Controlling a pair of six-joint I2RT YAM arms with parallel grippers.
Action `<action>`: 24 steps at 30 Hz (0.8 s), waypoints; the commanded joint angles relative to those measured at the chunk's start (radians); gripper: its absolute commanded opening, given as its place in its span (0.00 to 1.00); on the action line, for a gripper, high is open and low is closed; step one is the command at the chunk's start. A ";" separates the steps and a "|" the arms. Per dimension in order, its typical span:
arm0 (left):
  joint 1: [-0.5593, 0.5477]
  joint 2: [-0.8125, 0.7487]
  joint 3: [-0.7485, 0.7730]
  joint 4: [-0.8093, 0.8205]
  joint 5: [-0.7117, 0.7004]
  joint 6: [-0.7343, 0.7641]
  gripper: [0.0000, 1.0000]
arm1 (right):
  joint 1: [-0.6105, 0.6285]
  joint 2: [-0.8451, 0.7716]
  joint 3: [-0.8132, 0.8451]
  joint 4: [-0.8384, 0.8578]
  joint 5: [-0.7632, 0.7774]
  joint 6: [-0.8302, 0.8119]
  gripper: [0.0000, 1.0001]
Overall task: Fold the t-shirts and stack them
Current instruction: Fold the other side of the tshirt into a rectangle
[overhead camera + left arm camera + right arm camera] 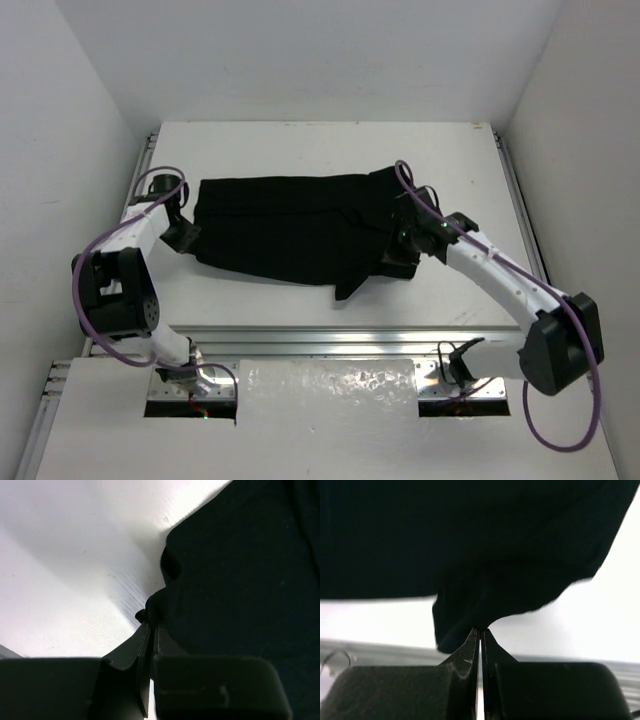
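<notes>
The black t-shirt [290, 225] lies spread across the middle of the white table, partly folded, with its right end bunched and lifted. My left gripper [185, 232] is at its left edge; in the left wrist view my left gripper [151, 622] is shut, pinching the edge of the t-shirt [240, 570]. My right gripper [402, 252] is at the shirt's right end; in the right wrist view my right gripper [480, 630] is shut on a fold of the t-shirt [470, 545], which hangs from it above the table.
The white table [330, 145] sits between white walls on three sides. A metal rail [330, 340] runs along the near edge. Purple cables loop over both arms.
</notes>
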 commanded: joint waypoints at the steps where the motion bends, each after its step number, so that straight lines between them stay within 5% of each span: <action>1: 0.009 0.043 0.065 -0.015 -0.003 -0.030 0.00 | -0.061 0.072 0.112 0.016 0.033 -0.070 0.00; 24: 0.032 0.381 0.364 -0.058 0.051 -0.132 0.00 | -0.228 0.616 0.671 0.009 0.029 -0.271 0.00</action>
